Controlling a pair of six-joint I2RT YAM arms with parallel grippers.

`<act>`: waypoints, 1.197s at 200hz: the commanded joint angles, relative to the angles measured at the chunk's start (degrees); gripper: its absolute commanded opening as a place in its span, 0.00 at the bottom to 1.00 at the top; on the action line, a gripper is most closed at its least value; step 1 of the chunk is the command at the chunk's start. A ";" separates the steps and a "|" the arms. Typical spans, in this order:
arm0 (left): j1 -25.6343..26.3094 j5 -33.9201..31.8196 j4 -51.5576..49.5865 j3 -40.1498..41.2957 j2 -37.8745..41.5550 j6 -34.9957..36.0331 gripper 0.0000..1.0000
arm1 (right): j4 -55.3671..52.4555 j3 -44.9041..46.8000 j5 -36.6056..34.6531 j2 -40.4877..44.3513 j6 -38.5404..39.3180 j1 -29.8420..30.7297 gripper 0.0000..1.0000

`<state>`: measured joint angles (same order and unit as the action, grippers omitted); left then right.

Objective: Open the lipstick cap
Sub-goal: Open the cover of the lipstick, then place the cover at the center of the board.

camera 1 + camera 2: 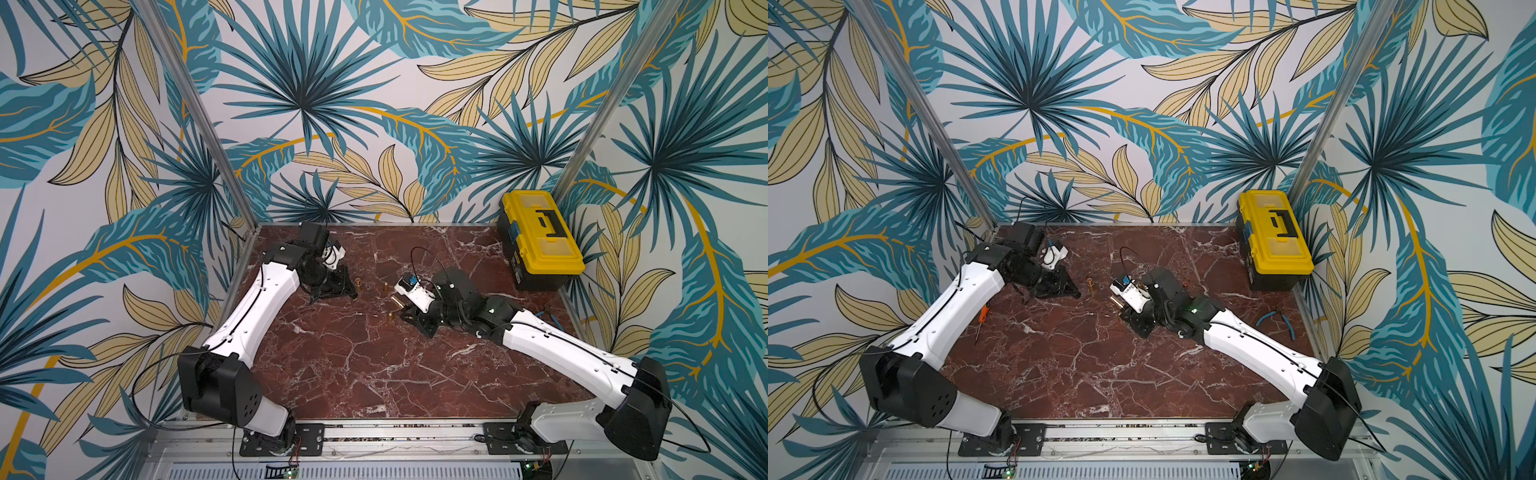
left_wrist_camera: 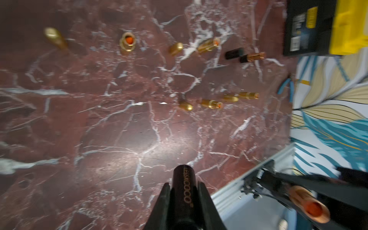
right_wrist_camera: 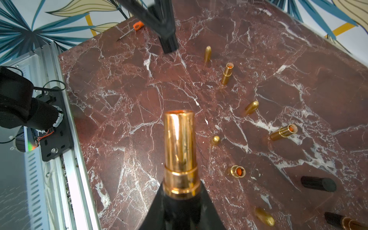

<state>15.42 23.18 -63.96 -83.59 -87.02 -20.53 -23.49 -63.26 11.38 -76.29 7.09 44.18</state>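
The black lipstick cap [image 2: 182,177] is off, clamped in the left tool [image 2: 183,185] at 10 o'clock from the table [image 1: 353,374] middle. The right tool [image 3: 180,184] grips the copper lipstick body [image 3: 179,137] near centre, apart from it. Beyond lie four gold caps [image 2: 176,48], four open gold tubes [image 2: 211,104], one loose black cap [image 2: 234,53] and one copper tube [image 2: 253,57], all blurred. A yellow toolbox [image 1: 540,237] sits at 2 o'clock.

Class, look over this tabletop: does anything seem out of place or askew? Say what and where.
Yes: an orange screwdriver near the left edge of the table and blue pliers near its right edge lie loose, odd company for the scattered lipsticks.
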 commanded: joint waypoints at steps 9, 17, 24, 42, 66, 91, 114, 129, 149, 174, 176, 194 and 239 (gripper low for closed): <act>6.07 -19.99 -0.46 0.54 -6.16 -1.45 0.01 | 2.69 -0.41 -0.38 0.46 -1.31 0.03 0.07; 6.37 -20.10 0.09 0.53 -8.05 -1.96 0.01 | 2.87 -0.62 -0.73 0.35 -1.16 0.03 0.07; 6.66 -20.49 0.95 0.80 -9.17 -2.33 0.01 | 3.00 -0.63 -1.00 0.43 -1.12 0.03 0.07; 6.94 -22.24 3.74 2.05 -11.55 -2.58 0.01 | 3.43 -0.52 -1.50 0.86 -0.94 0.03 0.07; 6.68 -24.88 5.86 2.83 -15.71 -1.94 0.00 | 3.34 -0.66 -1.73 0.56 -0.31 0.03 0.07; 6.22 -24.34 9.51 5.50 -16.86 -2.56 0.00 | 1.60 -1.59 -2.38 -0.09 0.42 0.04 0.08; 5.40 -23.70 11.23 7.67 -17.61 -2.41 0.00 | 2.52 -0.69 -2.76 0.34 0.10 0.03 0.08; 4.90 -24.48 11.62 8.66 -18.27 -2.32 0.00 | 2.70 -0.49 -2.67 0.01 -0.16 0.03 0.08; 4.48 -25.35 12.36 9.90 -18.02 -2.32 0.00 | 2.57 -0.54 -2.59 -0.37 -0.41 0.03 0.08; 4.27 -26.21 13.36 11.18 -17.74 -2.23 0.01 | 3.01 -0.54 -2.67 -0.56 -0.42 0.03 0.08; 4.27 -26.24 13.48 11.33 -17.76 -2.23 0.01 | 3.01 -0.54 -2.67 -0.60 -0.41 0.03 0.08; 4.20 -26.24 14.58 12.44 -17.87 -2.28 0.01 | 3.17 -0.71 -2.68 -0.95 -0.38 0.05 0.08; 4.23 -26.04 15.45 14.31 -17.52 -2.32 0.06 | 3.05 -0.81 -3.12 -1.14 -0.41 0.03 0.08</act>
<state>19.81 -2.39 -50.00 -70.35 -104.38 -22.55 -21.21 -63.96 8.97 -77.12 6.87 44.18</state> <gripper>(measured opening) 0.218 0.224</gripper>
